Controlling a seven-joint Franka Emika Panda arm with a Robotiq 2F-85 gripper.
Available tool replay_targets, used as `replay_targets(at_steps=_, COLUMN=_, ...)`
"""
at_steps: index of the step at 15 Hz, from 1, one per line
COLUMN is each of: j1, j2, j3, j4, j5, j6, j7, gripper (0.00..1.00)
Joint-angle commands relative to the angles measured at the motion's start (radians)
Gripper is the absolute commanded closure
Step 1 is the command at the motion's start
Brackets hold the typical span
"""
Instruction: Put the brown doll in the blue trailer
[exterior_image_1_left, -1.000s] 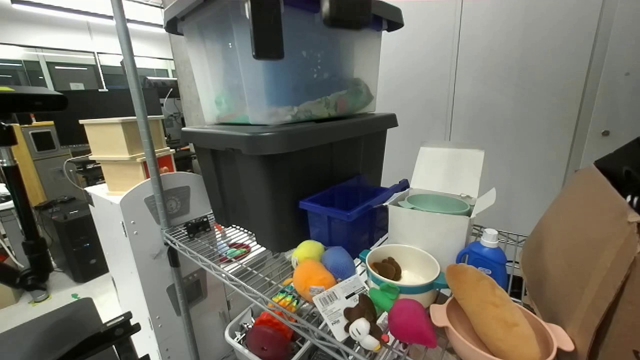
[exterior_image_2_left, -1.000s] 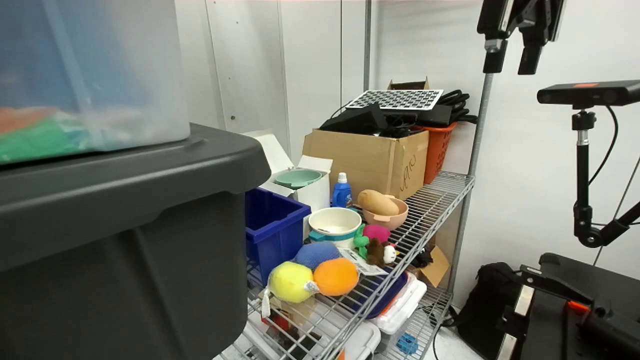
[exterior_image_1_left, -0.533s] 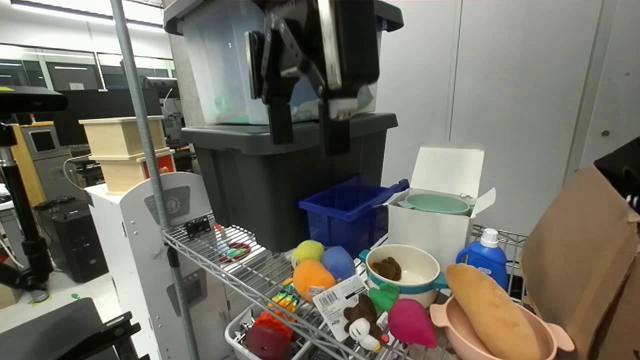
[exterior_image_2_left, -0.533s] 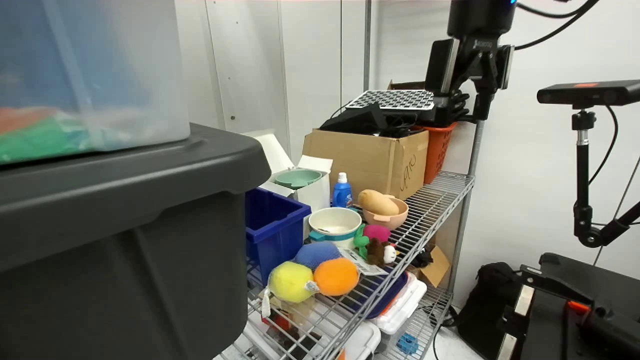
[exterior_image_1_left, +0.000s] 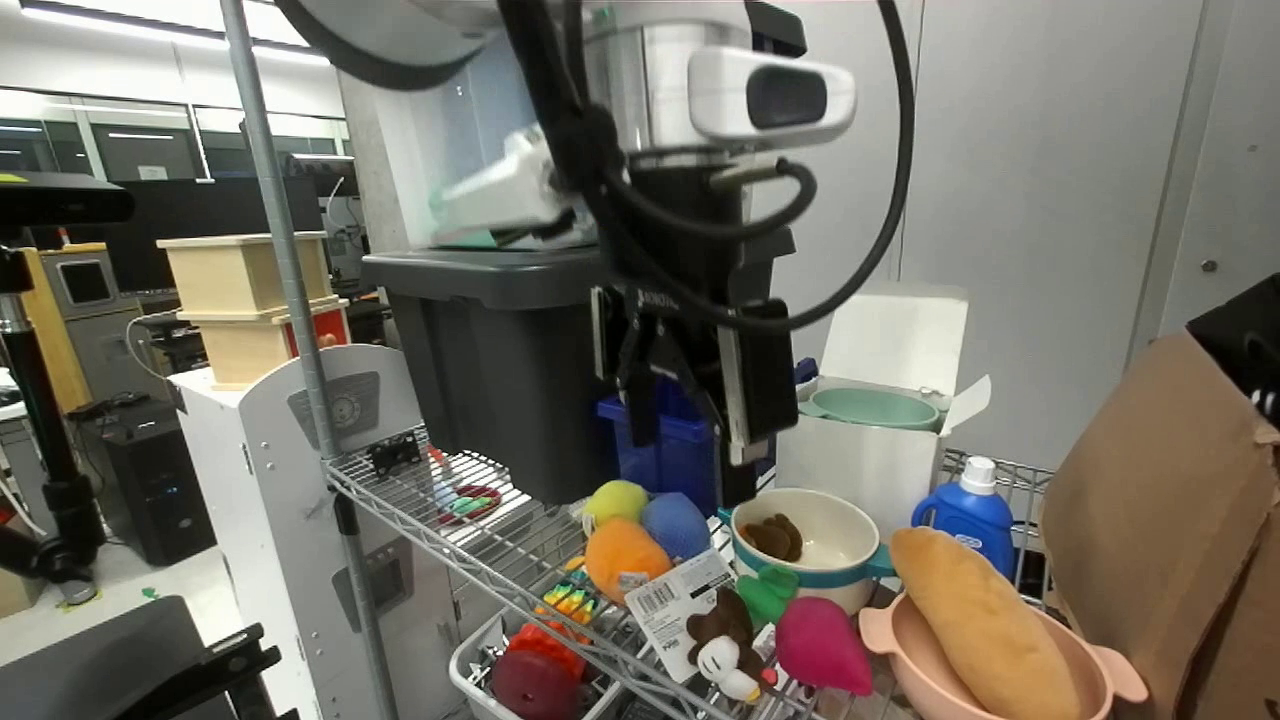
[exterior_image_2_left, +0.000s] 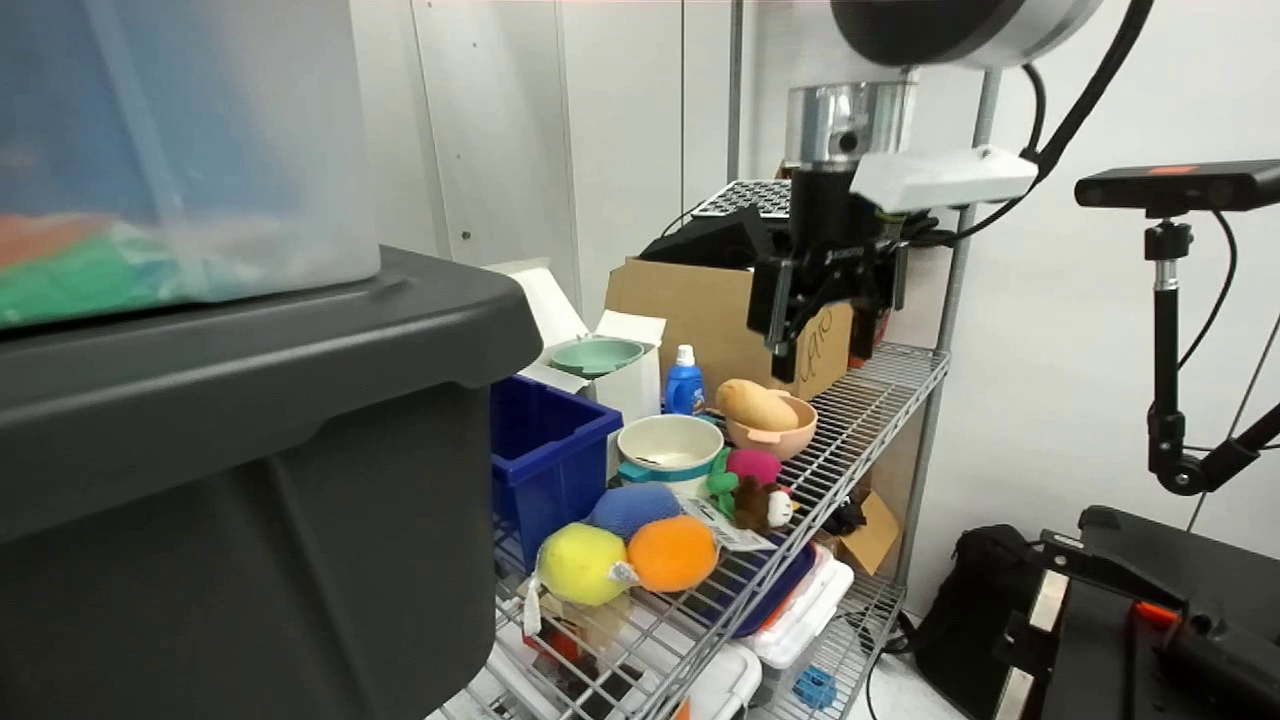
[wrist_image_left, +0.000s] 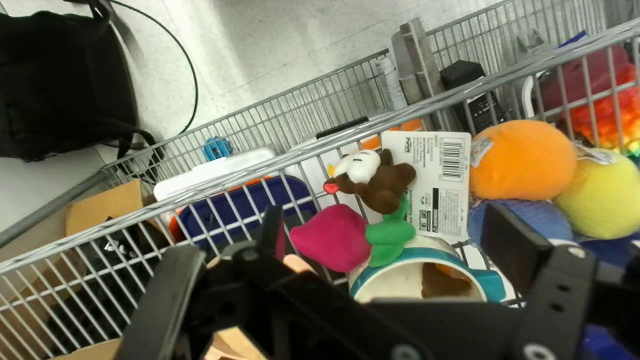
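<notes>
On the surface (exterior_image_2_left: 885, 385), a wire shelf, the task's things are set out, and the placing has not yet been done. The trailer (exterior_image_2_left: 560, 490) is stood upright and open at the top, so it is judged ready to be filled; its floor is hidden. In an exterior view it is partly covered by the hand (exterior_image_1_left: 690, 460), which is held in the air, spread wide, with nothing gripped. Nearer the front edge than the pot (exterior_image_1_left: 845, 540), a white card (wrist_image_left: 435, 185) and a pink toy (wrist_image_left: 337, 237) are seen, and just beside the pink toy the doll (wrist_image_left: 377, 185) is found, brown-bodied and white-faced, overlapping the white card in the wrist view. The present step is judged to be the approach; left to be done are the grip, the lift, the carry to the trailer and the release inside it. In the pot a brown piece (exterior_image_1_left: 775, 538) is shown only in part; whether it could be meant instead cannot be told.
</notes>
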Motion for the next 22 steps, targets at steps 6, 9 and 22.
replay_targets(at_steps=6, j1=0.079, j2=0.211, j3=-0.065, j4=0.109, j5=-0.042, j6=0.081, j7=0.041, gripper=0.0)
replay_targets(at_steps=9, j1=0.09, j2=0.245, j3=-0.072, j4=0.128, j5=-0.038, j6=0.091, j7=0.032, gripper=0.0)
replay_targets(at_steps=22, j1=0.116, j2=0.403, j3=-0.092, j4=0.234, j5=-0.034, j6=0.132, j7=0.019, gripper=0.0)
